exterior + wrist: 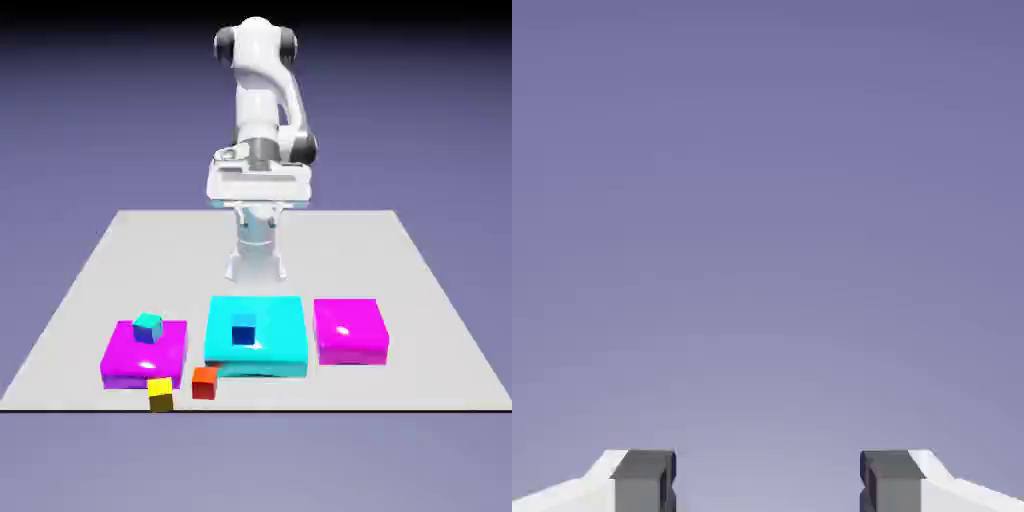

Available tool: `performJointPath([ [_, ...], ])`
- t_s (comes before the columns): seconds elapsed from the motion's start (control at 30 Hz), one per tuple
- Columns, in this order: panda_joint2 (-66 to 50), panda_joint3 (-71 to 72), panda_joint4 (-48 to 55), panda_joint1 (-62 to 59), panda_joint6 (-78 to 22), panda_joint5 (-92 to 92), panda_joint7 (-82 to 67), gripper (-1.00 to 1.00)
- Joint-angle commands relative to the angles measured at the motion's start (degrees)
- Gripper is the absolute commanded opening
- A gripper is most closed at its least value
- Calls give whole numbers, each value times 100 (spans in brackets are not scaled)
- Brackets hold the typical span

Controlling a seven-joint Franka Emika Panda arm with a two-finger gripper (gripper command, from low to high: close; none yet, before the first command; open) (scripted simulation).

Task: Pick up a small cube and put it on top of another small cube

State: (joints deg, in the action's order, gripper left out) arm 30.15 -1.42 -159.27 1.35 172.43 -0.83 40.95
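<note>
Fingers (768,480) stand spread wide with nothing between them; the hand view shows only the two grey tips at its bottom edge and plain backdrop beyond, so no cube is in its sight.

Nearest on the tabletop (80,300), close to the front edge, sits the yellow cube (160,394), with the red-orange cube (204,382) just beside it on the exterior view's right, a small gap between them. Just behind them lie three flat blocks in a row: a magenta block (118,360) on the left carrying a teal cube (148,327), a cyan block (275,335) in the middle with a blue cube (243,329) on top, and a second magenta block (350,330) on the right, bare. Farthest back the arm (262,110) stands upright at the far edge, its hand held high and well apart from every cube.

The task looks not yet begun. Several risks follow. The yellow cube lies near the tabletop's front edge, so a descent that lands off-centre could nudge it over. Its red-orange neighbour is close enough that a wide-spread finger coming down on that side could strike it. The long reach from the far edge also leaves room for error.
</note>
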Motion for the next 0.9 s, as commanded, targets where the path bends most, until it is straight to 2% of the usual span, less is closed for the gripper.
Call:
performJointPath([
  [0.0, -208, -118, 144, 55, -131, -69, -126, 0],
  [0.87, -5607, -3189, 3885, 1490, -3540, -1870, -3385, 0],
])
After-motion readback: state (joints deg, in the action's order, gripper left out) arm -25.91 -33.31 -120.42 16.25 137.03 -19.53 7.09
